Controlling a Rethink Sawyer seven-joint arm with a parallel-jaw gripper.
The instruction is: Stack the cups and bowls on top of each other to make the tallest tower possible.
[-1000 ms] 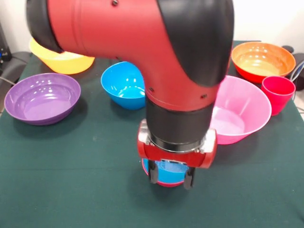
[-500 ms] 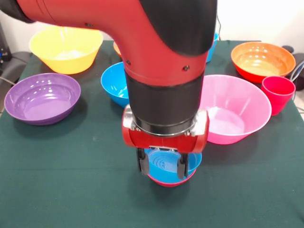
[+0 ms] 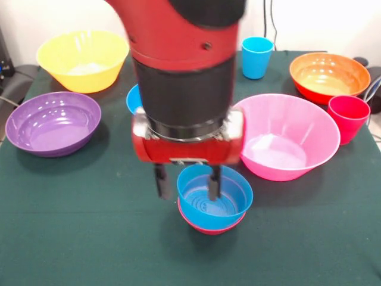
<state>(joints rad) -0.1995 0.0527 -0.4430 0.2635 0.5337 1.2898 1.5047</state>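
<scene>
Blue bowl (image 3: 215, 204) nested in red bowl (image 3: 209, 227) near desk's (image 3: 89, 238) front edge; end effector (image 3: 187, 183) spread, raised clear above the bowls.

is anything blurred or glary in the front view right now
Front view: the arm and gripper are motion-smeared, one of the fingers softest; the purple bowl and pink bowl carry white glare patches; the tower casts a soft shadow on the green cloth.
</scene>
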